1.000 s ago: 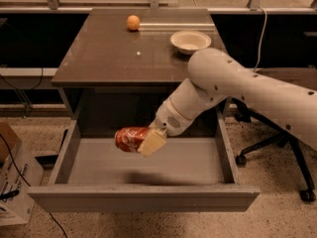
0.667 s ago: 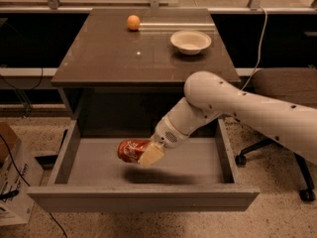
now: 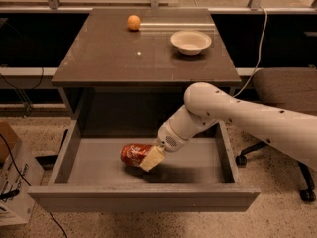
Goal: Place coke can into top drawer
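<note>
The top drawer [image 3: 99,160] is pulled fully open below the brown cabinet top. The red coke can [image 3: 133,154] lies on its side low inside the drawer, near the middle of the grey bottom, at or just above the floor. My gripper [image 3: 150,156] reaches down into the drawer from the right and is opening at the can's right end, one pale finger [image 3: 152,157] across its front. The white arm runs up and off to the right.
On the cabinet top sit an orange fruit [image 3: 133,22] at the back and a white bowl [image 3: 190,41] at the right. An office chair [image 3: 285,90] stands to the right. A cardboard box [image 3: 12,182] and cables are on the floor at the left.
My gripper has lowered the can deeper into the drawer, a little toward the front. The arm's elbow has dropped with it.
</note>
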Available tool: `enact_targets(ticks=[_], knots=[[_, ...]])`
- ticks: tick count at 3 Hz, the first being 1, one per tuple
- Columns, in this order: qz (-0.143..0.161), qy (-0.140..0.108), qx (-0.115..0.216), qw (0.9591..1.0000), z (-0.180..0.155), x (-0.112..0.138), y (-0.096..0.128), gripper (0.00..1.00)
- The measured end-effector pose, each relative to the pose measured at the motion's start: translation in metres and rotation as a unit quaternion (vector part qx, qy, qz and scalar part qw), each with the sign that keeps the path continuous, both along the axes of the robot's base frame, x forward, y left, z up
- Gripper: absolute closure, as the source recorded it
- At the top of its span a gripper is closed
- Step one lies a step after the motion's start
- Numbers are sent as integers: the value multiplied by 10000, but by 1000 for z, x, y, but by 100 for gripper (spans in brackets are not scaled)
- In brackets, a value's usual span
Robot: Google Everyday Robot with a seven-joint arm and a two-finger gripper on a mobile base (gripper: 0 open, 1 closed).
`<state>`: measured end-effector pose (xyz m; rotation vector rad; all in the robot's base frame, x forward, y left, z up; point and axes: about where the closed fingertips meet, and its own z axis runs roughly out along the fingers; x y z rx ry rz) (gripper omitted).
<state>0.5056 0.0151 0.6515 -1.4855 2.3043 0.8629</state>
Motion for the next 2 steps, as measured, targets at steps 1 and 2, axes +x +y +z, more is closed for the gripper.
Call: enact_targets(ticks=[1, 2], knots=[[14, 12, 0, 10000, -1, -1, 1, 6], [20, 17, 0, 10000, -2, -1, 2, 0]])
